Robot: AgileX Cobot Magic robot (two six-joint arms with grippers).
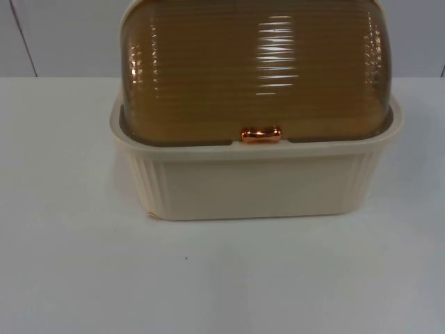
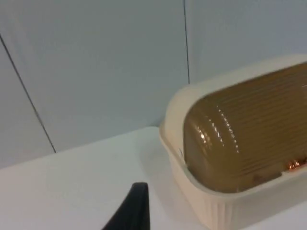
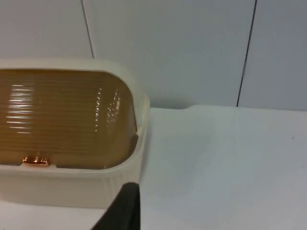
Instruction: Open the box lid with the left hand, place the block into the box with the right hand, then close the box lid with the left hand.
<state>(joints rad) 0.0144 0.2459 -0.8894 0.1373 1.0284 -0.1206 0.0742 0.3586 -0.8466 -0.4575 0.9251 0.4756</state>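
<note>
A cream plastic box with ribbed corners stands upright on the white table, close against the grey partition wall; its translucent amber, ridged, domed lid is shut, seated inside the rim; a small copper-coloured handle sits at the lid's front edge, centred.

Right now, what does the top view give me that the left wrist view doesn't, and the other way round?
The top view shows the box's whole ribbed front wall and the copper handle centred on the closed amber lid. The left wrist view shows the box's end and a black fingertip of the left gripper above the table, apart from the box. Both show the lid down, the white table and the grey partition wall.
</note>
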